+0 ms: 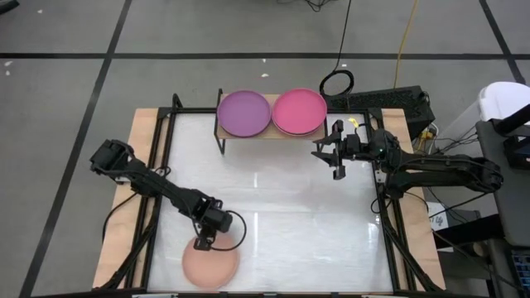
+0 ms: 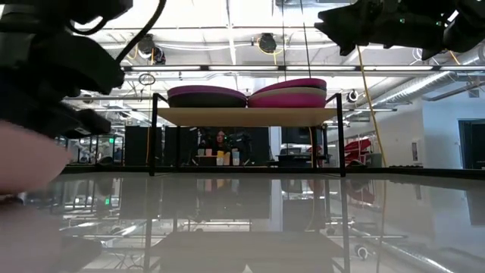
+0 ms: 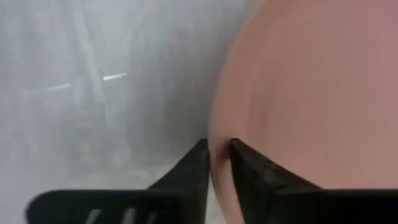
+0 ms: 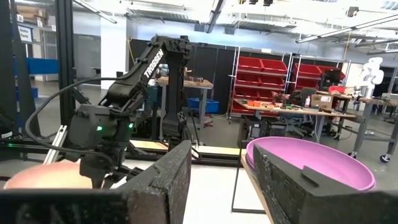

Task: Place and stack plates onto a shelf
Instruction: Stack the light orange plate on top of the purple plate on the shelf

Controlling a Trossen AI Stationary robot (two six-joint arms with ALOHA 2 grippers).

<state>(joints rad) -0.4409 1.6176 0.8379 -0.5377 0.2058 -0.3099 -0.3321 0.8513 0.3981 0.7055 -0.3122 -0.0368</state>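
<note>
A peach plate (image 1: 212, 266) lies near the table's near edge, left of centre; it also shows in the low view (image 2: 21, 163) and the left wrist view (image 3: 311, 93). My left gripper (image 1: 202, 241) (image 3: 219, 155) is shut on its far rim. On the shelf (image 1: 269, 132) (image 2: 246, 116) a purple plate (image 1: 243, 112) (image 2: 206, 92) tops a dark one. Beside it sits a magenta stack (image 1: 299, 112) (image 2: 289, 91) with a cream plate inside. My right gripper (image 1: 329, 156) (image 4: 217, 180) hovers open off the shelf's right end, above the table. My left gripper pinches the peach plate's far rim (image 3: 216, 134) between its two fingers, one finger (image 3: 249, 171) over the plate's inner side and the other (image 3: 189, 171) outside it. The fingers come down on it from above. I cannot tell whether the plate is lifted clear.
The table's white top (image 1: 281, 199) spreads between both arms and the shelf. Black frame rails (image 1: 157, 165) run along the table's left and right sides. Cables and equipment (image 1: 389, 99) sit beyond the far right corner. The room behind holds racks and benches (image 4: 292, 93).
</note>
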